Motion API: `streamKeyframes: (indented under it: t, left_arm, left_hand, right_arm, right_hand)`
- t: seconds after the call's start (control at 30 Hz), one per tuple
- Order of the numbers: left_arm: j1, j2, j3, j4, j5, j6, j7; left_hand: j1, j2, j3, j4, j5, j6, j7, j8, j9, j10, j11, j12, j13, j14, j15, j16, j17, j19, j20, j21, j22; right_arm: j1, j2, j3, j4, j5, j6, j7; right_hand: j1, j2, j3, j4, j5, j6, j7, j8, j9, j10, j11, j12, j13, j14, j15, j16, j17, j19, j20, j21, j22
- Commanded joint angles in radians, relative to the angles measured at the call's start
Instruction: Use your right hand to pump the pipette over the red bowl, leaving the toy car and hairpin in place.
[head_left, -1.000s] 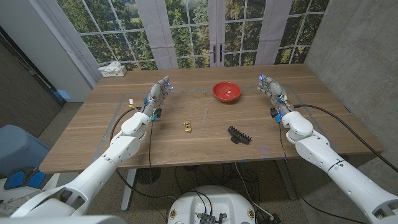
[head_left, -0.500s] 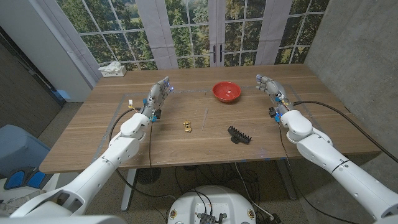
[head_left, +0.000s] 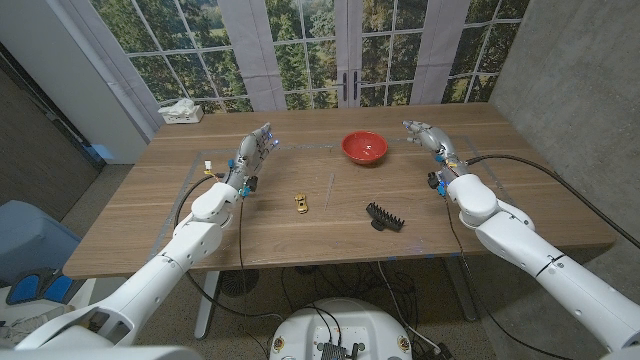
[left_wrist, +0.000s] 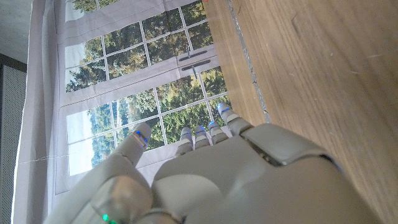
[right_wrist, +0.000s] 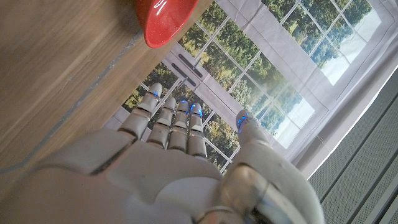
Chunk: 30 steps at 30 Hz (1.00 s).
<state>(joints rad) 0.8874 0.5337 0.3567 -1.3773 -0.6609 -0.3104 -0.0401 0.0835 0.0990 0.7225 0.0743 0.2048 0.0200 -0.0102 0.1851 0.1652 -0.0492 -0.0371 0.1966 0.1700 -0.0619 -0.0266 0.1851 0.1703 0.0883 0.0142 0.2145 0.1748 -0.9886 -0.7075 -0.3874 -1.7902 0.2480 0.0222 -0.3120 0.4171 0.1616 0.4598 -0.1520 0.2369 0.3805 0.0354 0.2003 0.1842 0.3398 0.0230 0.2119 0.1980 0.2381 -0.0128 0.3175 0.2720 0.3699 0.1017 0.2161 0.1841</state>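
The red bowl (head_left: 364, 147) stands at the table's far middle; its rim (right_wrist: 165, 18) also shows in the right wrist view. A small yellow toy car (head_left: 302, 203) sits nearer the front. The black toothed hairpin (head_left: 384, 217) lies to the car's right. A thin pale line (head_left: 331, 184) between car and bowl may be the pipette; it is too faint to be sure. My right hand (head_left: 425, 135) hovers open to the right of the bowl, fingers (right_wrist: 176, 119) straight and holding nothing. My left hand (head_left: 255, 150) stands open at the far left, fingers (left_wrist: 205, 132) extended.
A white tissue box (head_left: 181, 111) sits at the table's far left corner. A small pale object (head_left: 211, 164) lies near my left wrist. Cables run along both arms. Tape lines mark the wooden table (head_left: 300, 240). Windows rise behind the far edge.
My right hand has swung left and a little farther out, closer to the red bowl. The left hand and the objects have stayed put.
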Motion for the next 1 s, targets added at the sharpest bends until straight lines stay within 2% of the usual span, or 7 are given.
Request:
streamKeyframes:
  t: [0.03, 0.33, 1.0]
  left_arm:
    - [-0.002, -0.015, -0.012, 0.026, -0.026, -0.010, -0.009]
    - [-0.009, -0.048, -0.026, 0.064, -0.056, -0.033, -0.011]
    - [-0.033, -0.068, -0.035, 0.106, -0.075, -0.050, -0.035]
  left_hand:
    - [0.007, 0.109, 0.014, 0.023, 0.010, 0.025, 0.004, 0.008, 0.006, 0.022, 0.001, 0.010, 0.006, 0.013, -0.001, 0.008, 0.006, 0.013, -0.001, 0.007, 0.004]
    - [0.023, 0.110, 0.042, 0.029, 0.009, 0.052, 0.020, 0.009, 0.006, 0.048, 0.005, 0.013, 0.006, 0.039, -0.004, 0.010, 0.003, 0.030, -0.008, 0.009, 0.003]
    - [0.023, 0.102, 0.050, 0.045, 0.005, 0.055, 0.017, 0.004, 0.006, 0.058, -0.006, 0.011, 0.006, 0.051, 0.001, 0.011, 0.007, 0.044, -0.001, 0.011, 0.004]
  right_arm:
    - [0.019, -0.019, -0.034, -0.072, -0.107, -0.111, -0.035]
    - [0.047, -0.024, -0.074, -0.103, -0.192, -0.189, -0.044]
    - [0.119, -0.038, -0.160, -0.147, -0.358, -0.330, -0.001]
  right_hand:
    - [0.023, -0.003, 0.007, -0.011, 0.008, 0.014, -0.003, 0.009, 0.001, 0.012, -0.003, 0.005, 0.002, 0.016, -0.007, 0.009, 0.007, 0.015, -0.001, 0.011, 0.002]
    - [0.043, 0.000, 0.016, -0.017, 0.015, 0.018, -0.012, 0.008, 0.002, 0.019, -0.005, 0.006, 0.003, 0.028, -0.022, 0.017, 0.012, 0.028, -0.007, 0.016, 0.003]
    - [0.073, 0.007, 0.027, -0.019, 0.026, 0.020, -0.034, 0.005, 0.002, 0.023, -0.023, 0.005, 0.006, 0.037, -0.046, 0.029, 0.025, 0.046, -0.020, 0.024, 0.006]
